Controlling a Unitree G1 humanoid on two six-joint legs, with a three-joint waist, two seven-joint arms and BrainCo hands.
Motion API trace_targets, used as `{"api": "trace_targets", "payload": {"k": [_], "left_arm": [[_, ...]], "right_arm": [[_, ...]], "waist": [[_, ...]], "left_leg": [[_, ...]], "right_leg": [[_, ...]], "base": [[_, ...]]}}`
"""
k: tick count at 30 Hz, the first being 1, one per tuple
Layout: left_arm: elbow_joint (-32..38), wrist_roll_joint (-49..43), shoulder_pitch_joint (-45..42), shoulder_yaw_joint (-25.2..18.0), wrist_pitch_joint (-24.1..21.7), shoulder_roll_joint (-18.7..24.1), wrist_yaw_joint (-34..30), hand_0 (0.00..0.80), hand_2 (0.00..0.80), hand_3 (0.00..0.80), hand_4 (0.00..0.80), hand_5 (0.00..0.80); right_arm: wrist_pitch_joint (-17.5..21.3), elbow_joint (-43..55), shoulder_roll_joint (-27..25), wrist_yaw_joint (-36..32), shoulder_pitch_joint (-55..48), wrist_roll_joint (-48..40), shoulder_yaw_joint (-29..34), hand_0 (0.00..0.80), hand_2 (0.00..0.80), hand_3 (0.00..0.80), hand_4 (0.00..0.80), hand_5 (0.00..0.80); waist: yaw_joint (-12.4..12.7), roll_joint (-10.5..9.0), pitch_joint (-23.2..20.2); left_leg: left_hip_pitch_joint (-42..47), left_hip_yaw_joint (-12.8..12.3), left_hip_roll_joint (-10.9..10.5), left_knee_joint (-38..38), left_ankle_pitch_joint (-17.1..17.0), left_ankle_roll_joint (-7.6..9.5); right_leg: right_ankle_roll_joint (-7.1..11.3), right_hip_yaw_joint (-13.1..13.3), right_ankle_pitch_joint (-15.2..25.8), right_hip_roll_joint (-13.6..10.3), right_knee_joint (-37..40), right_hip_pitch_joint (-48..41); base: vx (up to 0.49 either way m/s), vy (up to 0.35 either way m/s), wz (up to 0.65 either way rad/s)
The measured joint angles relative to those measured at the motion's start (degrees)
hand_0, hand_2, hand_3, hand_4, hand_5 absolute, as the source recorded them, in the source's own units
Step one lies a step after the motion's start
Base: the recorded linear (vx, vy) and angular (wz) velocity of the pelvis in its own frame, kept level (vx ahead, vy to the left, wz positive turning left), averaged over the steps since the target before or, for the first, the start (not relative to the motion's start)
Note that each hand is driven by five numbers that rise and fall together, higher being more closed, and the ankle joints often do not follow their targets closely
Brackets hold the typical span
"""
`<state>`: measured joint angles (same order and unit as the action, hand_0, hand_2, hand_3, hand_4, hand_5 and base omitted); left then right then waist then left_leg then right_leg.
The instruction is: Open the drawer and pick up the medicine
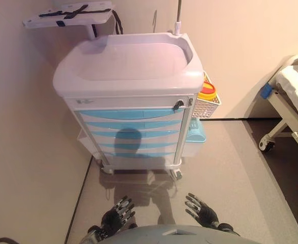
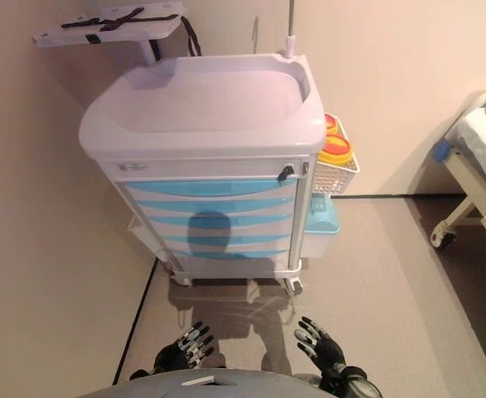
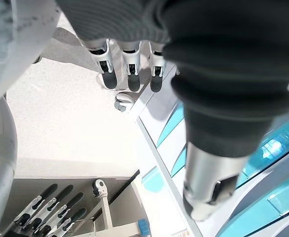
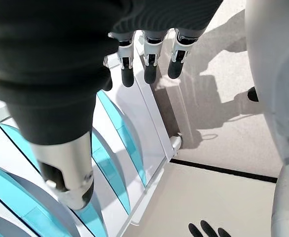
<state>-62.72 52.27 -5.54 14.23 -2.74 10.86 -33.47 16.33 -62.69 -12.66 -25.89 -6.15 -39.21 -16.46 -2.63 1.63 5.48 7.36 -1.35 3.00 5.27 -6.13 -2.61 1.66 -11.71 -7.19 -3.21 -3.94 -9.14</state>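
A white medical cart (image 1: pixel 128 66) with several blue-fronted drawers (image 1: pixel 133 126) stands ahead of me against the wall. All drawers are shut, and no medicine shows in any view. My left hand (image 1: pixel 116 216) hangs low in front of me, open and empty, well short of the cart. My right hand (image 1: pixel 201 209) is beside it, open and empty too. The drawer fronts also show in the left wrist view (image 3: pixel 184 148) and the right wrist view (image 4: pixel 115 148), past my straight fingers (image 4: pixel 149 69).
A white wire basket (image 1: pixel 207 104) with a yellow-and-red container (image 1: pixel 207 92) hangs on the cart's right side, above a blue bin (image 1: pixel 196 133). A bed (image 1: pixel 291 101) on castors stands at the right. A wall runs along the left. A white tray (image 1: pixel 70 15) on an arm sits above the cart's back left.
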Motion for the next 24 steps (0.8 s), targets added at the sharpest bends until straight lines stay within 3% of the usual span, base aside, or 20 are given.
{"api": "trace_targets", "payload": {"k": [5,10,14,19,24], "left_arm": [[0.18,0.11,0.65,0.13,-0.04,-0.09,0.02,0.000,0.000,0.000,0.000,0.000],[0.46,3.15,3.75,1.54,-0.17,-0.54,0.02,0.000,0.000,0.000,0.000,0.000],[1.29,6.39,8.14,1.63,-1.28,-0.43,-1.16,0.000,0.000,0.000,0.000,0.000],[4.60,10.32,9.78,1.70,-1.23,0.29,-3.00,0.000,0.000,0.000,0.000,0.000],[8.16,16.07,11.27,1.54,-0.73,1.04,-5.95,0.000,0.000,0.000,0.000,0.000]], "right_arm": [[0.08,1.61,-1.03,1.16,0.09,0.02,-0.09,0.000,0.000,0.000,0.000,0.000],[-0.01,2.51,-2.21,2.73,2.78,-0.12,-0.21,0.000,0.000,0.000,0.000,0.000],[0.05,2.52,-2.31,3.08,6.30,-0.15,-0.35,0.000,0.000,0.000,0.000,0.000],[1.04,5.22,-2.91,3.92,8.37,-0.16,-0.69,0.000,0.000,0.000,0.000,0.000],[1.47,9.18,-4.28,5.48,9.76,-0.25,-0.66,0.000,0.000,0.000,0.000,0.000]], "waist": [[0.03,0.81,1.38],[-0.04,2.48,6.68],[1.37,2.03,11.49],[2.57,0.69,16.25],[2.51,0.35,19.78]], "left_leg": [[-1.46,0.25,-0.08,-0.11,-0.20,0.14],[-5.01,1.65,-0.28,-0.29,-1.74,0.39],[-11.33,2.23,-1.45,-5.81,-1.35,0.22],[-18.83,2.45,-3.06,-15.15,2.10,-0.24],[-27.16,2.90,-3.05,-26.95,6.52,-0.62]], "right_leg": [[-0.02,-0.03,0.01,-0.07,-0.74,1.70],[-0.35,-0.23,-0.02,-0.29,-4.29,6.22],[-1.00,-0.30,-2.89,-1.80,-12.95,13.80],[-1.82,0.62,-7.73,-4.37,-24.72,22.16],[-2.77,2.04,-9.95,-4.48,-32.44,28.93]], "base": [[-0.012,0.044,0.00],[-0.092,0.069,0.06],[-0.070,0.038,0.10],[-0.009,0.029,0.04],[0.057,0.014,-0.08]]}}
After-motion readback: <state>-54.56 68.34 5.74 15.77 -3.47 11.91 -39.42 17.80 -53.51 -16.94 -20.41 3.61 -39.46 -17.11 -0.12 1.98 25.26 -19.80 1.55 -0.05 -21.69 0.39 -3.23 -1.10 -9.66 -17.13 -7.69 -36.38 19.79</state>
